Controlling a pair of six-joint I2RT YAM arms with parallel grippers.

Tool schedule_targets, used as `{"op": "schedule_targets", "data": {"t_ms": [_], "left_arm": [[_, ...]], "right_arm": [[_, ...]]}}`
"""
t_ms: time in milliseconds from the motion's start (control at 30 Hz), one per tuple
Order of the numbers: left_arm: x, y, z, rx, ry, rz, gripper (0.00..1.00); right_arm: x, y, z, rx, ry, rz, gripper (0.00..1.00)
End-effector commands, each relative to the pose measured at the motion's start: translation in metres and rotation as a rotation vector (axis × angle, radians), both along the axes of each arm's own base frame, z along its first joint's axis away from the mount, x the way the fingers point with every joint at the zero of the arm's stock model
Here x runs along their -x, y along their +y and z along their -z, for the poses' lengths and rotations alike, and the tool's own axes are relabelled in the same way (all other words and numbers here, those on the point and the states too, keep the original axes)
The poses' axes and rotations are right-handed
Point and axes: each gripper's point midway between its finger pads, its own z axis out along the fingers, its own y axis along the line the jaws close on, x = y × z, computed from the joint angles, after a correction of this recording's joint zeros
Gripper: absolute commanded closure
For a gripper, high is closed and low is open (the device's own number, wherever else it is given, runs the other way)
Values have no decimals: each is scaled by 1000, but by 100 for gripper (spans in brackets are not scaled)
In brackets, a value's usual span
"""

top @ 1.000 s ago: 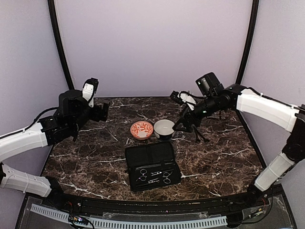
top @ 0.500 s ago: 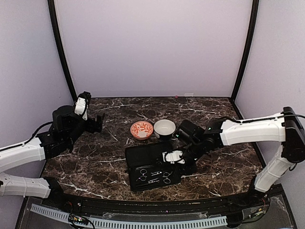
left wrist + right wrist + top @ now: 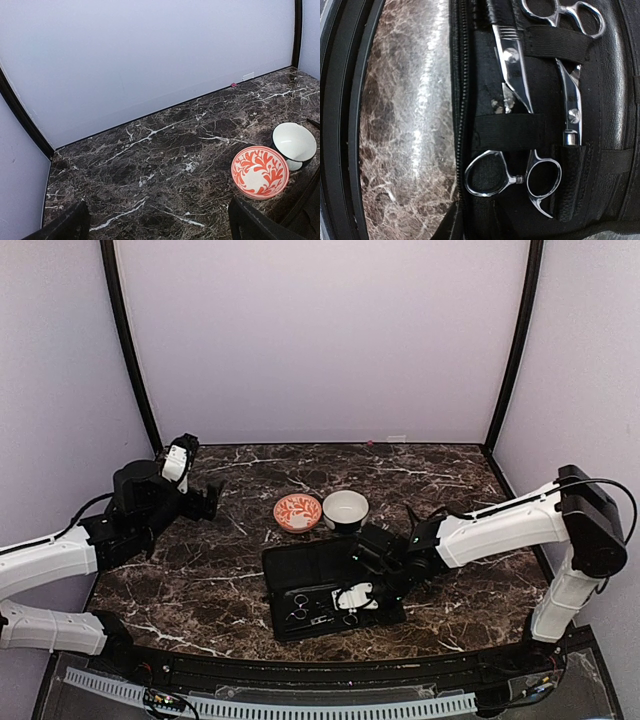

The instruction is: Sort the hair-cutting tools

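The right gripper hangs low over the near half of an open black case. The case lies around the middle of the dark marble table, toward its near edge. The gripper's fingers are only faintly visible against the black lining, but they are nearly closed; I cannot tell whether they are moving. Nothing is seen held in them.

The hair-cutting tools sit in that near half of the case, directly beneath this gripper. The right wrist camera looks straight down on two of them. One pair of scissors lies flat beside the zip edge, pinned under a black elastic strap that crosses between its pivot and its ring handles. A second pair of scissors lies just beside it and parallel, pointing the opposite way. Its tip is tucked into a small pocket and another strap crosses it next to its rings. In the overhead view both long axes appear to run left to right, along the long side of the case.

The left gripper hovers well apart, over the far left of the table, its fingers spread wide with nothing between them. An orange-patterned bowl and a white bowl stand side by side just beyond the case's far edge.

The right arm is clearly the nearer one. A grasp would probably need the fingers set across the scissors' length, then a lengthways pull to slide them free of the strap.
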Motion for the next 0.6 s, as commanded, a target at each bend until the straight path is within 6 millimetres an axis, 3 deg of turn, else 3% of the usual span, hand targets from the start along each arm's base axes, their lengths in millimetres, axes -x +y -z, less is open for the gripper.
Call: {"op": "schedule_targets", "data": {"t_ms": [0, 167, 333, 433, 567], "left_arm": [[0, 5, 1, -57, -22, -8, 1], [-4, 0, 7, -85, 8, 8, 1], [-5, -1, 11, -87, 35, 6, 1], [-5, 5, 8, -64, 10, -30, 1], [-12, 19, 21, -74, 31, -138, 1]], "right_arm": [[15, -1, 11, 30, 24, -47, 91], [48, -11, 8, 63, 95, -118, 100], [67, -21, 8, 91, 107, -149, 100], [67, -18, 7, 81, 113, -133, 98], [48, -18, 0, 85, 43, -85, 88]]}}
